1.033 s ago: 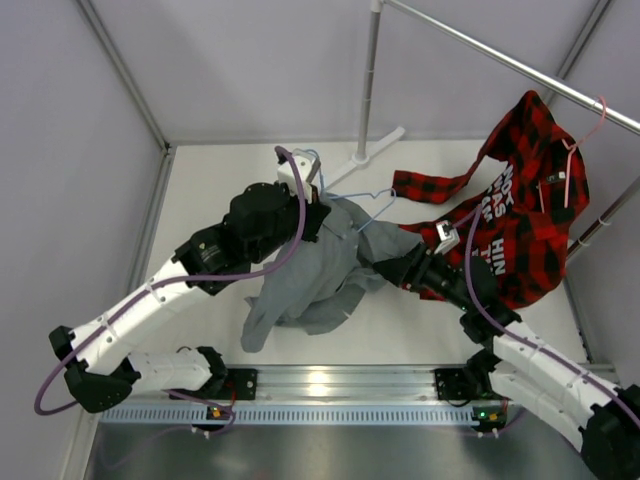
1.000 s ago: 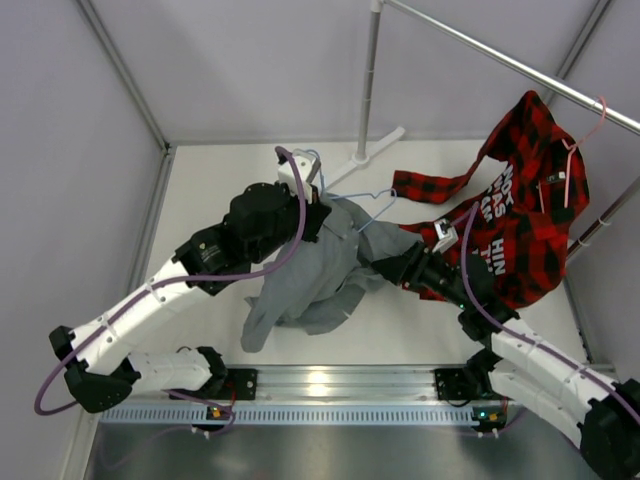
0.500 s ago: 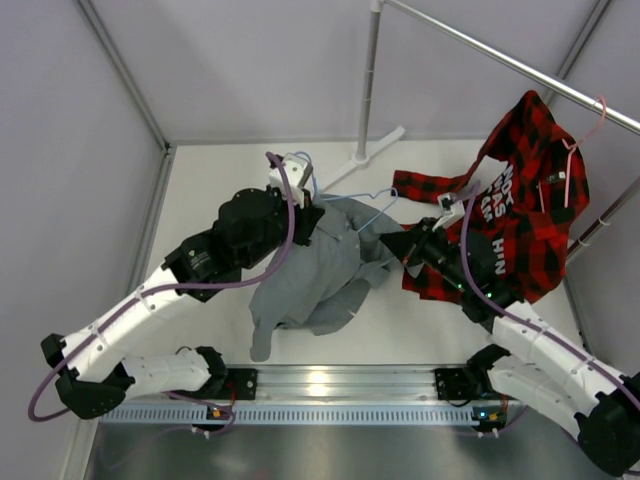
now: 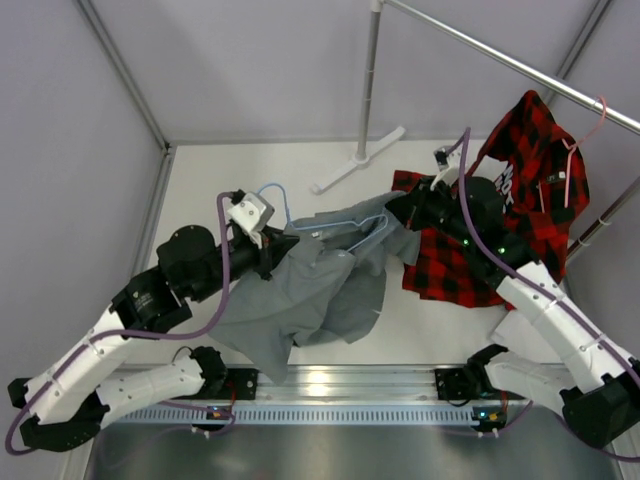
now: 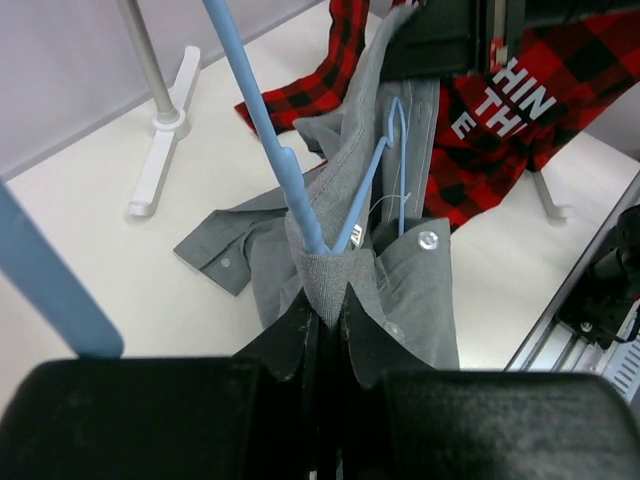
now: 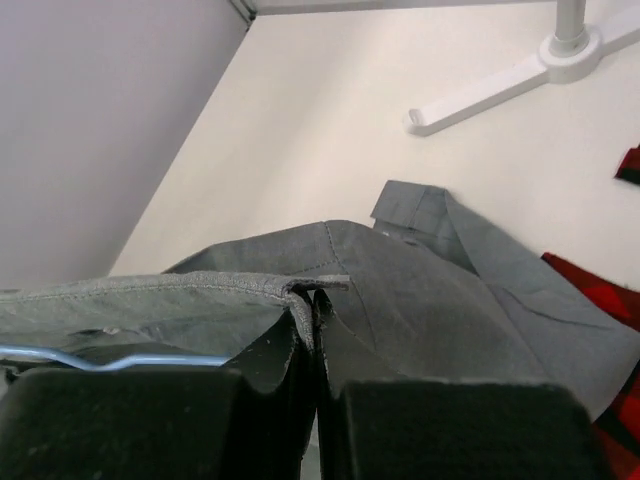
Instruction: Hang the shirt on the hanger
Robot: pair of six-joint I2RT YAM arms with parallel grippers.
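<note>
Shirt (image 4: 320, 290) is on the table (image 4: 215, 175), roughly centre, pulled out between both arms. The bulk and lower hem are bunched toward the near-left, with one edge drawn up toward the far-right.

Left gripper (image 5: 326, 305): jaws fully closed, pinching grey fabric at the collar area. A shirt button sits just beside the pinch. Hanger (image 5: 256, 105) comes straight out of that same fold of fabric, and its light-blue wire runs up and away from the fingers. I can't tell whether the wire itself is also between the pads or only wrapped in the cloth. The top view shows the hook end sticking out just behind the left wrist and more of the wire lying across the upper part of the shirt toward the right arm. From the left wrist view, part of the wire runs inside the open front of the shirt.

Right gripper (image 6: 308, 318): jaws closed on a hemmed edge of the grey fabric. The cloth is taut to the left of the pinch and draped down to the right. A bit of blue wire shows below that edge, at left.

Plaid shirt (image 4: 530, 190) hangs on a pink hanger (image 4: 588, 125) from the rail (image 4: 480, 45) at far right. Its lower part lies on the table, touching the grey shirt near the right gripper. Rack foot (image 4: 355, 160) is behind the shirt, apart from it.
</note>
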